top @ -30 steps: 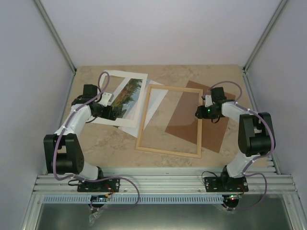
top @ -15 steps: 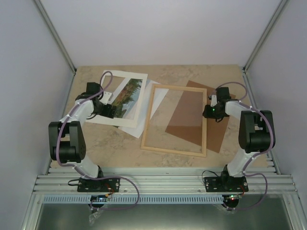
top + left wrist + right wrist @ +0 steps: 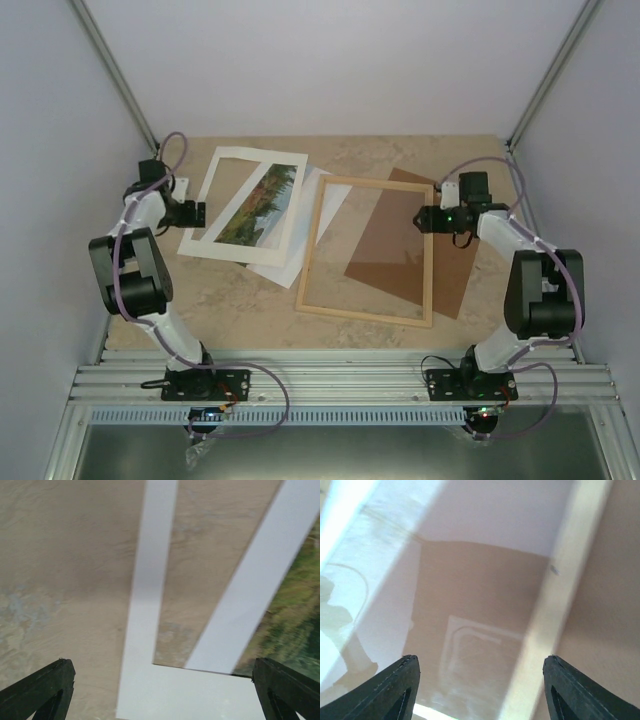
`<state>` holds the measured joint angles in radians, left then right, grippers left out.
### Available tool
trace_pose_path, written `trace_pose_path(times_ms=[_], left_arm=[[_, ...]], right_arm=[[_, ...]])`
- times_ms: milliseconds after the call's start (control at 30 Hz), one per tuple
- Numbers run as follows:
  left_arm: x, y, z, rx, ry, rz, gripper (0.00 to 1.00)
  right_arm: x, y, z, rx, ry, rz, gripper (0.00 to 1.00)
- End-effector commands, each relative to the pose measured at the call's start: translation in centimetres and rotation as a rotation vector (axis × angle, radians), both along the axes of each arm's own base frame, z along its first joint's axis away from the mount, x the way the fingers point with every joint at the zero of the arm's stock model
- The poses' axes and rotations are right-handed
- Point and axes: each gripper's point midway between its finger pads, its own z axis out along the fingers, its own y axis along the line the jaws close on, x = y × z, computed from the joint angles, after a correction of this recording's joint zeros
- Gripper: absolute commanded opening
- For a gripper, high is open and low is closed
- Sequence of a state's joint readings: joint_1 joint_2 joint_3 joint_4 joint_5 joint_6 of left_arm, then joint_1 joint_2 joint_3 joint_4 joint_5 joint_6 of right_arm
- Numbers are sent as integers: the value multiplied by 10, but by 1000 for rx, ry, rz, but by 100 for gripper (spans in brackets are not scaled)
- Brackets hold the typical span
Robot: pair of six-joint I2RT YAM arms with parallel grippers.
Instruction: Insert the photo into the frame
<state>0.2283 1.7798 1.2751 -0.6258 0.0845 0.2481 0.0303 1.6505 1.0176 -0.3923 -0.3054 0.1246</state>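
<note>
Altogether, one photo, one frame, one mat, one brown sheet.

1. The photo is a rectangular landscape print of green trees under a pale sky. It lies flat and askew in the right part of the white mat's window.
2. The frame is larger, made of thin pale wooden slats. It lies flat and slightly tilted just right of the white mat, overlapping the photo's white border.
</note>
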Motion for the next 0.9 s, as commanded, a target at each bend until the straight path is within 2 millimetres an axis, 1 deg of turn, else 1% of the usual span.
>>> trace_pose_path(times_ms=[0,100,200,267,333,400,467,500,533,600,767,867], left_arm=[[0,11,-8,-101,42,24,99],[3,8,-12,-150,59,3,100],[5,-3,-15,-212,68,-44,99],[6,-8,-19,-232,75,-67,99],[10,-12,-18,-219,65,-115,99],[23,-11,-11,-158,13,-152,99],[41,-9,-2,-42,-43,-192,99],[49,-11,3,18,-72,-221,99],[54,-15,5,64,-87,-263,99],[56,-33,4,94,-76,-357,99],[32,-77,-16,57,9,-501,94],[16,-95,-30,61,58,-556,92]], right_arm=[[16,59,60,104,-209,249,73],[13,105,74,177,-236,380,79],[3,158,83,238,-253,512,84],[-7,193,86,255,-271,599,84],[-19,226,84,274,-273,698,84],[-29,249,82,292,-259,755,83],[-35,262,78,291,-264,809,83],[-36,265,77,292,-260,815,82],[-36,267,75,295,-255,820,82],[-36,269,74,294,-246,827,80],[-36,266,77,275,-262,837,79],[-42,266,79,270,-277,853,79]])
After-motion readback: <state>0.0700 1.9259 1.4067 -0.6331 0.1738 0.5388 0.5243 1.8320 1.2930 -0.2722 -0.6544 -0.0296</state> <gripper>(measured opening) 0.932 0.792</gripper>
